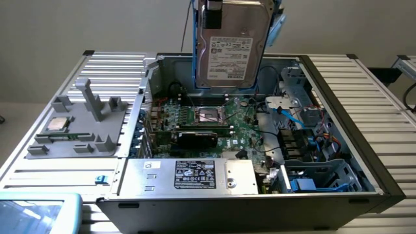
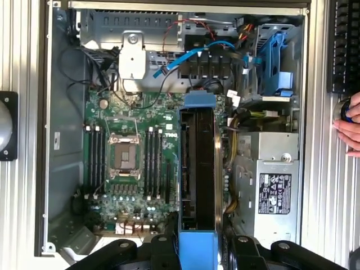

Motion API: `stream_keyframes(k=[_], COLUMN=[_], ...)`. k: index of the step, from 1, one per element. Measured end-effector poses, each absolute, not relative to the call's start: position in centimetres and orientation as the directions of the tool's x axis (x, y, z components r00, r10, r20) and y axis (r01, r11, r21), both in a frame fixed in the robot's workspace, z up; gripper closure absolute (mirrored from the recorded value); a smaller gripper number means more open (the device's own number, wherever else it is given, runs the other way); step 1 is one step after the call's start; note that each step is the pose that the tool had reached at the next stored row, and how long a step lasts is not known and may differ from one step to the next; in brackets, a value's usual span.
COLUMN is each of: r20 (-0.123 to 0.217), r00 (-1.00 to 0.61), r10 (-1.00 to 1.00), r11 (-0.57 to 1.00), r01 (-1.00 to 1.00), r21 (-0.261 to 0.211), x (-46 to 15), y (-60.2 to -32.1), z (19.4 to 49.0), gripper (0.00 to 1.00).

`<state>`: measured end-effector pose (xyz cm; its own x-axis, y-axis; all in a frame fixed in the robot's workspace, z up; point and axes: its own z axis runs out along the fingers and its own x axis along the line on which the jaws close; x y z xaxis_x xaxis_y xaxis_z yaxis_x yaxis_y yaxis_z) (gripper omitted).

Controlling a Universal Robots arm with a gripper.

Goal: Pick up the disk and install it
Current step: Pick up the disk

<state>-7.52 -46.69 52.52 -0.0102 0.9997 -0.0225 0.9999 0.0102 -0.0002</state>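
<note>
The disk [image 1: 231,46] is a flat rectangular grey-metal drive with a white printed label across its broad face, and a bright blue plastic bracket runs along its edges. In the exterior view it hangs at twelve o'clock, lifted clear above the open computer case [image 1: 338,161]. It touches nothing below. It stands upright with its long axis vertical, its labelled face turned toward the exterior camera and its lower short end pointing down at the motherboard [image 1: 215,122]. In the wrist view the disk [image 2: 198,169] is seen edge-on as a narrow dark slab framed in blue, with its long axis running away from the camera toward the board, between the memory slots [image 2: 154,163] and the power supply [image 2: 270,185]. The tool [image 2: 198,250] is clenched on the disk, one dark finger on each broad face at the near end. In the exterior view a grey fixture [image 1: 78,126] holding a small silver chip [image 1: 57,124] lies on the slatted counter [image 1: 364,97] at nine o'clock. A drive cage with another blue-bracketed unit [image 1: 305,184] sits inside the case at five o'clock. A person's hand [image 2: 349,126] rests at the counter's edge.
</note>
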Motion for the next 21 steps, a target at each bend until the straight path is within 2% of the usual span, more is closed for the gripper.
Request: stream_keyframes(k=[7,15,21], r20=[-0.022,-0.023,-0.022], r00=[-0.01,-0.011,-0.01], r10=[1.0,1.0,1.0], r11=[0.01,0.011,0.01], r01=[1.0,1.0,1.0], r21=[0.0,0.0,0.0], x=[-6.3,-6.1,-4.7], y=[-48.6,-48.8,-50.6], z=[52.5,52.5,52.5], gripper=[0.63,0.63,0.63])
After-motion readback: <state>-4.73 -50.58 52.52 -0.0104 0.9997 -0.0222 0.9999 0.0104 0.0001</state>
